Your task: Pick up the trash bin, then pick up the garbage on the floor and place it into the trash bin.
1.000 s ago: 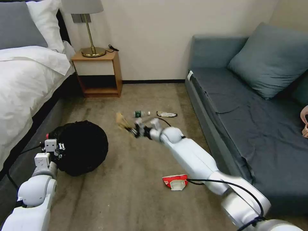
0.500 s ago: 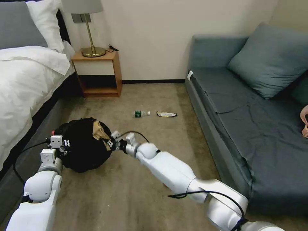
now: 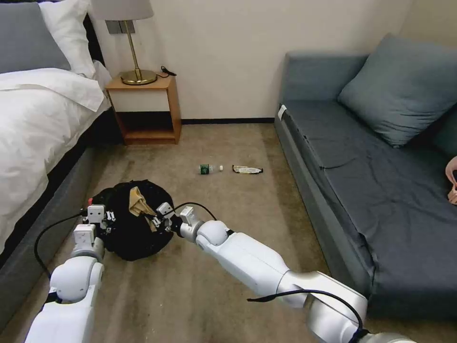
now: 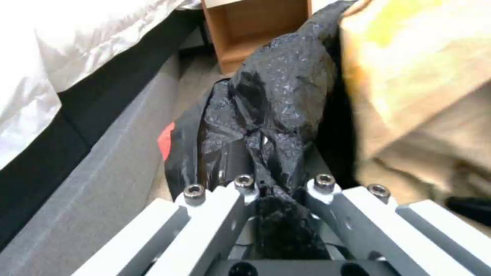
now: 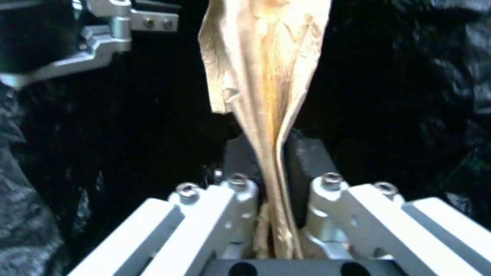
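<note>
Bed: white bedding (image 3: pixel 33 119) along the robot's left, grey base down to the carpet.
Sofa: grey-blue sofa (image 3: pixel 362 157) along the robot's right, one cushion (image 3: pixel 400 85) against its back.
Nightstand: wooden nightstand (image 3: pixel 147 109) at the far wall, a brass lamp (image 3: pixel 131 43) on top.
Trash bin: the trash bin (image 3: pixel 121 238) — black liner bag crinkled over its rim — sits near the bed base, mouth facing up toward the head camera.
Left gripper: the left gripper (image 3: pixel 102 220) is at the bin's near-left rim, clenched on a fold of the black liner, as the left wrist view (image 4: pixel 271 184) shows.
Right gripper: the right gripper (image 3: pixel 157 221) reaches across the bin's mouth, clamped on the crumpled brown paper bag (image 3: pixel 139 202); the right wrist view (image 5: pixel 266 88) shows the paper pinched between both pads over the dark interior.
Remaining garbage: a clear bottle with green label (image 3: pixel 209 168) and a flat snack wrapper (image 3: pixel 247 169) lie just beside each other on the carpet — well apart from the bin.
</note>
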Tool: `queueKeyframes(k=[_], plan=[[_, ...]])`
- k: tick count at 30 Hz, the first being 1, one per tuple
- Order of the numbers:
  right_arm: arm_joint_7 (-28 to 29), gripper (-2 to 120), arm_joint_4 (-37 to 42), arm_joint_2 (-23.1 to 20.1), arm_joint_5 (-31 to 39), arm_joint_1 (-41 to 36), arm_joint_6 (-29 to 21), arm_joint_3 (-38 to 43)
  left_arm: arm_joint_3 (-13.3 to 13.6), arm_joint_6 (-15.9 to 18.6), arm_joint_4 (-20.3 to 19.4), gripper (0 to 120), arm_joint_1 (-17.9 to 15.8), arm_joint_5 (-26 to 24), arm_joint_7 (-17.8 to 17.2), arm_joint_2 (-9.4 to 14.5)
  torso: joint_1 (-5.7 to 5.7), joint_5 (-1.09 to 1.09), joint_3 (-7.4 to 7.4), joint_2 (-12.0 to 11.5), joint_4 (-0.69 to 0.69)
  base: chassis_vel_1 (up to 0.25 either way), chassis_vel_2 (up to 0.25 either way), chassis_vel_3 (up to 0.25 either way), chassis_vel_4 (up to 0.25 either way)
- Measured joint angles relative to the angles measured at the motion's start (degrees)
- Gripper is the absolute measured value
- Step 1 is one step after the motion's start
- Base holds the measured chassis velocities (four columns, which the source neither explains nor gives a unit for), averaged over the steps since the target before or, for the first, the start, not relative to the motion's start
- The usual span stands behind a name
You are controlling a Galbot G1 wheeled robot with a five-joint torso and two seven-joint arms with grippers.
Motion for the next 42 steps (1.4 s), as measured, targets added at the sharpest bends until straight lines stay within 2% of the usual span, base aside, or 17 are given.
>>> queueKeyframes(k=[2,4,6,9,10,13,16,17,20,25,29,31,33,37,39,40,42], plan=[[0.06,17,0.04,-0.01,-0.05,0.00,-0.05,-0.03,0.02,0.00,0.00,4,0.04,0.05,0.00,-0.02,0.00,0.00,0.00,0.00,0.00,0.000,0.000,0.000,0.000],[0.33,28,0.17,-0.03,-0.32,-0.11,-0.13,-0.02,0.06,0.00,-0.01,4,0.32,0.24,0.00,-0.11,0.00,0.00,0.00,0.00,0.00,0.000,0.000,0.000,0.000],[0.36,31,0.29,-0.03,-0.36,-0.18,-0.15,-0.02,0.06,0.00,-0.01,4,0.36,0.24,0.03,-0.12,0.00,0.00,0.00,0.00,0.00,0.000,0.000,0.000,0.000],[0.45,45,1.86,-0.07,-0.58,-0.50,-0.67,-0.28,-0.22,-0.14,0.22,4,0.42,0.22,0.17,-0.07,0.00,0.00,0.00,0.00,-0.01,0.000,0.000,0.000,0.000],[0.45,45,1.86,-0.07,-0.58,-0.50,-0.67,-0.28,-0.22,-0.14,0.22,4,0.42,0.22,0.17,-0.07,0.00,0.00,0.00,0.00,-0.01,0.000,0.000,0.000,0.000],[0.65,57,3.94,-0.07,-0.59,-0.61,-2.11,-0.91,-0.56,-0.23,0.61,4,0.32,0.09,0.17,0.24,0.00,0.00,0.00,0.00,0.00,0.000,0.000,0.000,0.000],[0.84,73,5.48,-0.29,-1.81,-0.92,-2.77,-1.76,-0.89,-0.48,0.85,4,0.32,-0.11,0.17,0.78,0.00,0.00,0.00,0.00,0.02,0.000,0.000,0.000,0.000],[0.84,73,5.48,-0.29,-1.81,-0.92,-2.77,-1.76,-0.89,-0.48,0.85,4,0.32,-0.11,0.17,0.78,0.00,0.00,0.00,0.00,0.02,0.000,0.000,0.000,0.000],[1.45,88,6.43,-2.13,-2.59,-1.06,-2.92,-2.05,-1.09,-0.64,0.88,4,0.44,-0.39,0.18,1.09,0.00,0.00,0.00,0.00,0.00,0.000,0.000,0.000,0.000],[2.11,98,8.09,-4.94,-2.51,-0.69,-3.72,-2.10,-1.25,-0.85,1.14,4,0.56,-0.61,0.21,1.34,0.00,0.00,0.00,0.00,-0.01,0.000,0.000,0.000,0.000],[2.71,100,10.88,-11.23,-2.34,0.47,-4.42,-2.78,-1.41,-1.12,1.45,4,0.69,-0.90,0.34,1.67,0.00,0.01,0.00,0.00,0.00,0.000,0.000,0.000,0.000],[3.02,100,11.56,-12.54,-2.36,0.29,-4.61,-3.12,-1.49,-1.15,1.46,4,0.71,-1.06,0.37,1.71,0.00,0.01,0.00,0.00,0.00,0.000,0.000,0.000,0.000],[3.40,100,13.43,-16.59,-2.88,-0.92,-4.97,-4.12,-1.89,-1.21,1.45,4,0.84,-1.63,0.38,1.83,0.00,0.02,0.00,0.00,-0.01,0.000,0.000,0.000,0.000],[3.27,100,14.59,-19.95,-3.70,-2.68,-5.02,-4.04,-2.15,-1.48,1.45,4,1.00,-1.92,0.46,1.92,0.00,0.03,0.00,0.00,0.01,0.000,0.000,0.000,0.000],[2.02,100,15.20,-27.76,-5.49,-6.33,-4.70,-2.02,-2.69,-2.29,1.86,4,1.65,-1.95,0.48,1.97,0.00,0.03,0.00,0.00,0.00,0.000,0.000,0.000,0.000],[2.02,100,15.20,-27.76,-5.49,-6.33,-4.70,-2.02,-2.69,-2.29,1.86,4,1.65,-1.95,0.48,1.97,0.00,0.03,0.00,0.00,0.00,0.000,0.000,0.000,0.000],[1.40,100,15.65,-31.76,-6.79,-8.47,-4.23,-0.34,-2.83,-2.40,1.97,4,2.21,-2.09,0.37,1.97,0.00,0.01,0.00,0.00,-0.06,0.000,0.000,0.000,0.000]])
